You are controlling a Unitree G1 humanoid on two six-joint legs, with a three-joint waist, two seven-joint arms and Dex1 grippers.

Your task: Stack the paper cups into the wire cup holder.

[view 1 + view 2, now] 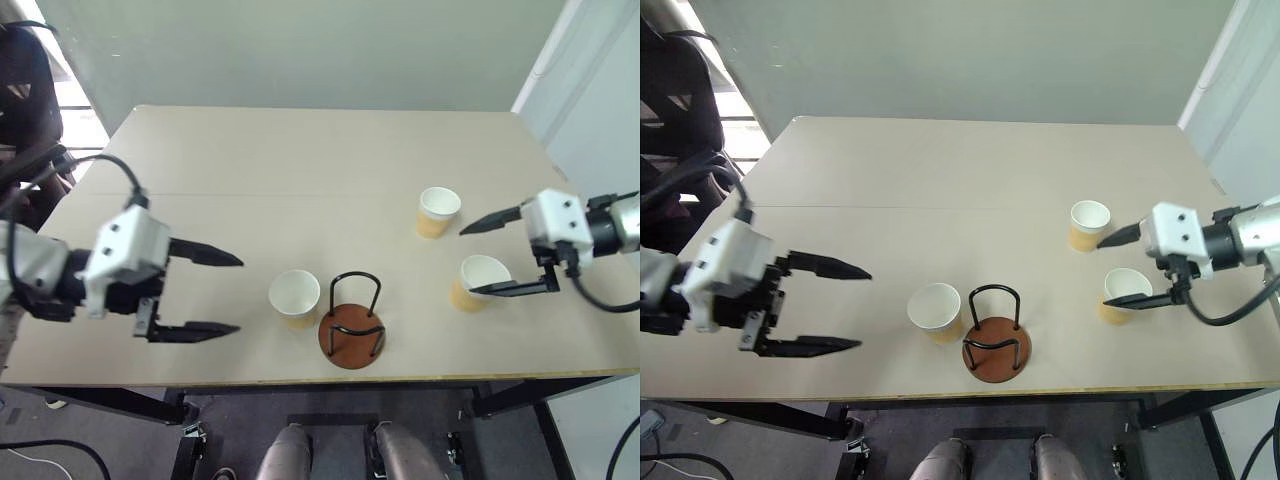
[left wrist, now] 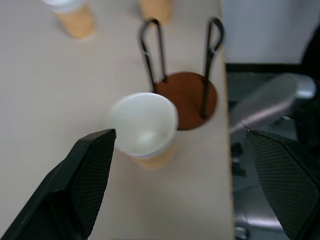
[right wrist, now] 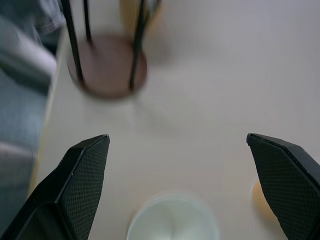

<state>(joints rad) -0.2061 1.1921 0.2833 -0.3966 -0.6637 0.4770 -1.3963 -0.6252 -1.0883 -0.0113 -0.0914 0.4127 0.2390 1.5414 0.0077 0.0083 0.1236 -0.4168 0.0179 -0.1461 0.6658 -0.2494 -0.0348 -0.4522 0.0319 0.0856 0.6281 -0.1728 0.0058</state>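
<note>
Wire cup holder [image 1: 352, 330] stands empty at the desk's [image 1: 300, 170] near edge, one paper cup [image 1: 295, 297] just beside it. Left gripper [image 1: 210, 292] and right gripper [image 1: 497, 253], jaws wide, hold nothing. Two cups [image 1: 478, 282] [image 1: 437, 211] stand toward the right edge.

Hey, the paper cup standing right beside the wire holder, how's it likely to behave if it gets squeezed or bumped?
The paper cup stands upright and looks empty, its white inside bare, so it is probably very light and would slide or tip at a nudge. Its thin open rim suggests it would dent under a hard squeeze. It tapers toward the base, so once tipped it would likely roll in a curve, maybe against the wire cup holder.
</note>
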